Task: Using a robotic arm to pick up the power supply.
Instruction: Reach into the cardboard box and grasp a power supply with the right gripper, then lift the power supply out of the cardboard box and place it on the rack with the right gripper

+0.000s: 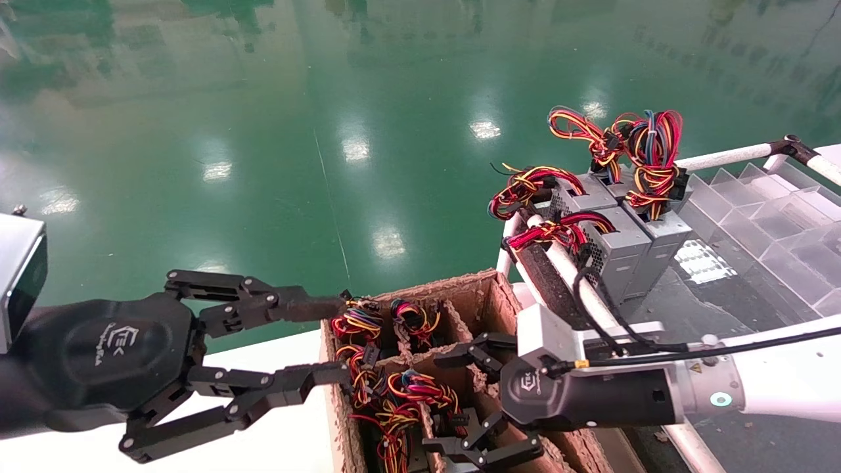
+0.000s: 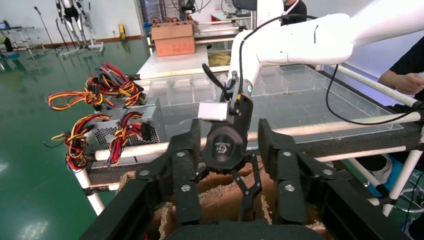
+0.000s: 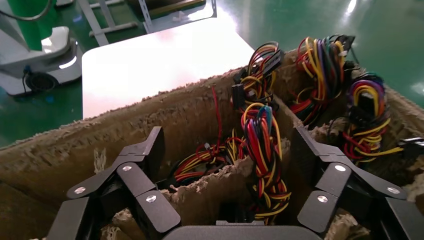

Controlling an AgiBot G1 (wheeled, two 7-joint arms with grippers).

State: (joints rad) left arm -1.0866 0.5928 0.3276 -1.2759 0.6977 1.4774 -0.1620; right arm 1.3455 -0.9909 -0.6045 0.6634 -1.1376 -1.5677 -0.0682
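The right gripper hangs over the cardboard box, fingers spread wide and pointing down into its divided cells, holding nothing. In the right wrist view its two black fingers straddle a ragged divider, with a bundle of red, yellow, black and blue wires rising between them. The metal body under that bundle shows partly in the cell, below its wires. More wire bundles fill the cells at 10 and 11 o'clock from the gripper in the head view.

The left gripper is at 9 o'clock from the right one, at the box's left edge, only partly open and empty. One fingertip lies at the box's far left corner, the other against the left wall lower down. Its wrist view looks between its own fingers straight at the right gripper's black housing.

Behind the box, at 1 o'clock from the right gripper, four silver-grey power supplies stand close together on a rack, each topped with a wire loom. Clear plastic bins lie beside them to the right. A white table lies under the left gripper, and a shiny green floor fills the far view.
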